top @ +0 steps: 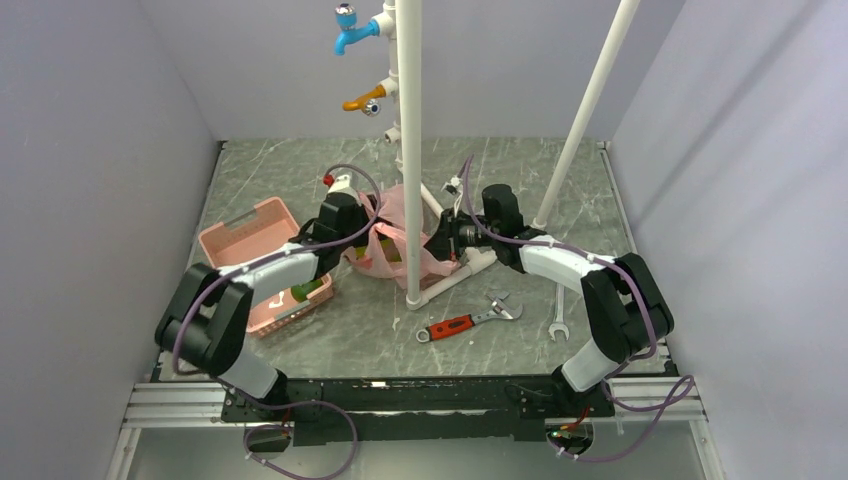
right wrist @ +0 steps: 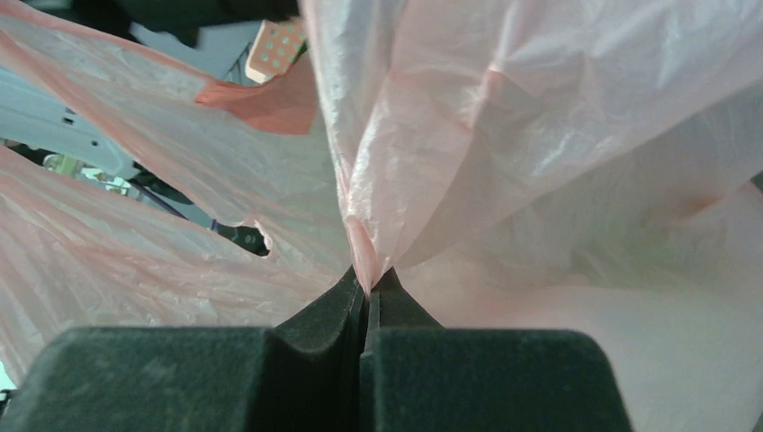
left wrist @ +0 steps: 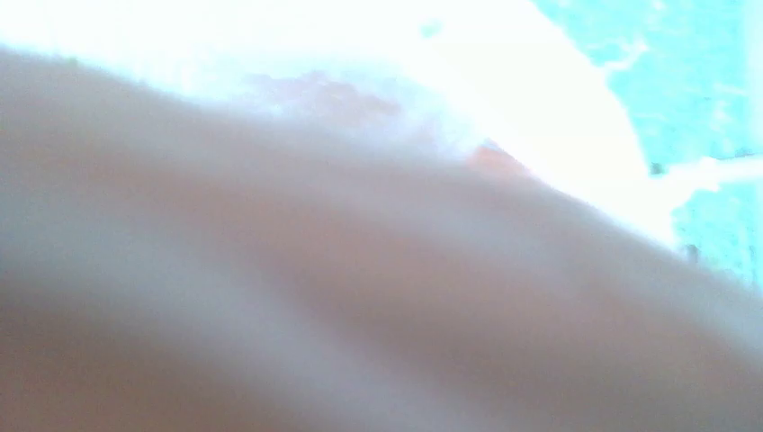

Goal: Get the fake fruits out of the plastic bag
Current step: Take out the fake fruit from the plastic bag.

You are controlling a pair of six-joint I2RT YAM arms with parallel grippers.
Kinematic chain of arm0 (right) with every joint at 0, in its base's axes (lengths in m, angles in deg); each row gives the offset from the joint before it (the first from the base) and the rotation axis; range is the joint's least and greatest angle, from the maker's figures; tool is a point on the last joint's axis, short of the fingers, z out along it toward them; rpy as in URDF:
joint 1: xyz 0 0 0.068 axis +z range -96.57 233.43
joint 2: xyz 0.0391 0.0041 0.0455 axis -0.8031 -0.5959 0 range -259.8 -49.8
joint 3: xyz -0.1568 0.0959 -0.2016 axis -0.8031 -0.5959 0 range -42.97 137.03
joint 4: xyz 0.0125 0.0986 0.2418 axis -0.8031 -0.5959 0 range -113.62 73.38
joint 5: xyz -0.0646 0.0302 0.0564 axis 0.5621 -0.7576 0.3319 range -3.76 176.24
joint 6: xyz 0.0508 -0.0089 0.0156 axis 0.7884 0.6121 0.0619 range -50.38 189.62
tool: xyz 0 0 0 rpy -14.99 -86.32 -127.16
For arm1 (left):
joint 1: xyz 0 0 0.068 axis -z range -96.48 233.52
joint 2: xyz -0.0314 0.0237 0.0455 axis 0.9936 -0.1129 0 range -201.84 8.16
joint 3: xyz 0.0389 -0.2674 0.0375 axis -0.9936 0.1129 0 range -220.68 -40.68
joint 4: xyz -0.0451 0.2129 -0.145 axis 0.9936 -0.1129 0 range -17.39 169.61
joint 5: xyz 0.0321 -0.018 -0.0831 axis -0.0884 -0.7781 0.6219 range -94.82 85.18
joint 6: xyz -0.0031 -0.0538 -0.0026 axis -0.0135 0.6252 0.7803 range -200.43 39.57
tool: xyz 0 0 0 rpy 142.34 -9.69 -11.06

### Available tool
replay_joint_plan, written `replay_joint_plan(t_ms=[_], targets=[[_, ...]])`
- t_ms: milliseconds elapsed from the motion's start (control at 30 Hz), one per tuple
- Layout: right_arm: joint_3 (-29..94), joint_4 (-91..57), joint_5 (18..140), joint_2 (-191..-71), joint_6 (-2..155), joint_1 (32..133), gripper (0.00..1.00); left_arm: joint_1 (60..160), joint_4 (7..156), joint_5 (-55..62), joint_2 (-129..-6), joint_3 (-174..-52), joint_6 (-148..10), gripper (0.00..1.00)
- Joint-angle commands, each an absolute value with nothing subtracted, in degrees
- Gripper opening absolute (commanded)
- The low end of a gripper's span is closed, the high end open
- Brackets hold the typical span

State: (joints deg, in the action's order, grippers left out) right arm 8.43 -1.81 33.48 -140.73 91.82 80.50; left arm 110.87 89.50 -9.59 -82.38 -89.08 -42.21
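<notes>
The pink plastic bag [top: 392, 250] lies crumpled at the foot of the white upright pipe [top: 410, 150]. Something green [top: 394, 252] shows through it, likely a fake fruit. My left gripper [top: 364, 228] is pushed into the bag's left side; its fingers are hidden. The left wrist view is a blur of pink plastic [left wrist: 360, 297] pressed against the lens. My right gripper [right wrist: 369, 286] is shut on a pinched fold of the bag [right wrist: 468, 135] at its right side and also shows in the top view [top: 440, 243]. A green fruit [top: 306, 291] lies in the pink basket.
The rigid pink slotted basket [top: 250, 235] stands left of the bag, under my left arm. A red-handled adjustable wrench [top: 465, 322] and a steel spanner [top: 558, 322] lie in front. White pipework [top: 470, 268] runs on the table; a slanted pipe [top: 590, 110] rises at the right.
</notes>
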Motion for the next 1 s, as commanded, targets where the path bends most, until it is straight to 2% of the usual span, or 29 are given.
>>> replay_joint_plan(t_ms=[0,167,433,667,900,967], targets=[[6.06,4.3,35.18,-140.03,88.62,80.33,0.0,110.59,94.55,-1.1,-75.03,-86.78,-46.23,0.25],[7.21,3.63,37.85,-140.17,87.62,80.33,0.0,109.93,93.21,1.36,-71.11,-84.58,-46.0,0.15],[9.94,0.82,47.1,-139.83,87.88,80.05,0.0,108.03,88.86,5.27,-63.75,-84.62,-47.7,0.14],[10.9,-0.02,47.71,-139.81,87.78,80.04,0.0,102.82,87.17,11.53,-54.68,-82.48,-46.01,0.12],[10.25,0.92,47.6,-138.06,88.78,80.03,0.0,99.12,74.27,16.38,-51.93,-86.44,-46.3,0.0],[10.53,0.39,47.89,-137.55,88.93,80.03,0.0,98.09,73.29,20.84,-52.55,-86.73,-45.53,0.0]])
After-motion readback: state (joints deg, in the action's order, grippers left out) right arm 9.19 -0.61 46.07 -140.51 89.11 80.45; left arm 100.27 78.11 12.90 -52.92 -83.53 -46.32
